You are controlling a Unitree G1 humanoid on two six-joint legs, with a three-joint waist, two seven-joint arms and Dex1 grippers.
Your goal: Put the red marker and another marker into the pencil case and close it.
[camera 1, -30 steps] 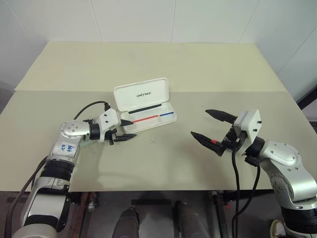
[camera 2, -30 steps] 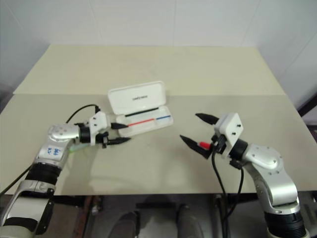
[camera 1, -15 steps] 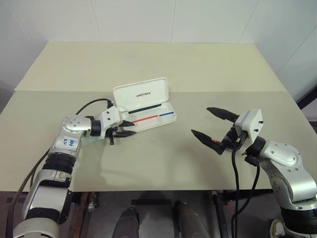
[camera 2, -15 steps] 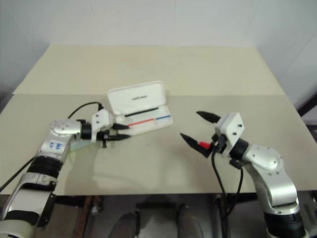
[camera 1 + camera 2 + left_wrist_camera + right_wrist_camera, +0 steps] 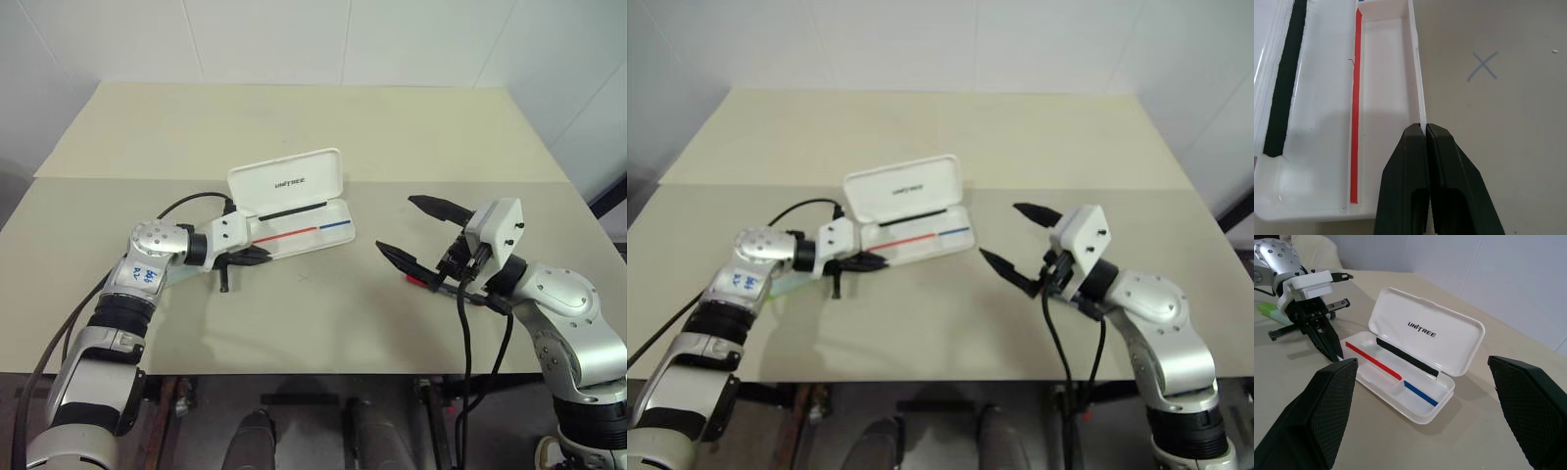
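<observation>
Your pencil case (image 5: 294, 216) lay open on the table (image 5: 294, 117), lid (image 5: 286, 181) raised behind the tray. The tray held no marker: you could see a red stripe, a blue stripe and a black strip along the hinge side, and bare white compartments.

Your left gripper (image 5: 257, 257) was clamped on the thin front wall of the pencil case near its left end; the left wrist view showed the two black fingers (image 5: 1413, 161) pressed together with the white wall edge between them.

Your right gripper (image 5: 416, 233) stood spread wide above the table, well to the right of the pencil case and apart from it. Below it a small piece of the red marker (image 5: 415, 280) showed on the table.

The right wrist view gave you the light green marker (image 5: 1269, 310), lying on the table behind the left arm.
</observation>
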